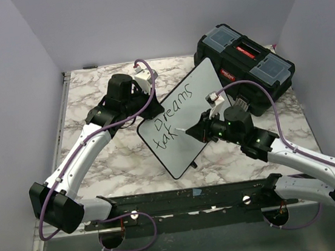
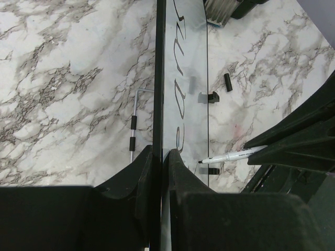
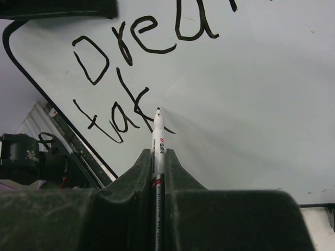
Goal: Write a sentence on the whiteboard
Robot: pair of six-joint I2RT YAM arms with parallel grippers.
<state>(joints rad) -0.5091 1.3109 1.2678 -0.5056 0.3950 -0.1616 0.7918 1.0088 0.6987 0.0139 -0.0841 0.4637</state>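
Observation:
The whiteboard (image 1: 186, 154) stands tilted on the marble table, edge-on in the left wrist view (image 2: 183, 78). My left gripper (image 1: 146, 90) is shut on its far rim, a finger on each side (image 2: 159, 152). The sentence (image 1: 175, 109) reads "Dreams" with "tak" below it; the right wrist view (image 3: 120, 78) shows "Drea" and "tak". My right gripper (image 1: 203, 128) is shut on a white marker (image 3: 158, 141), its black tip at the board just right of the "k". The marker also shows in the left wrist view (image 2: 230, 155).
A black toolbox (image 1: 246, 67) sits at the back right, just behind the board. A small black cap (image 2: 227, 82) and another small black piece (image 2: 212, 97) lie on the table beyond the board. A thin metal rod (image 2: 134, 125) lies on the marble left of the board.

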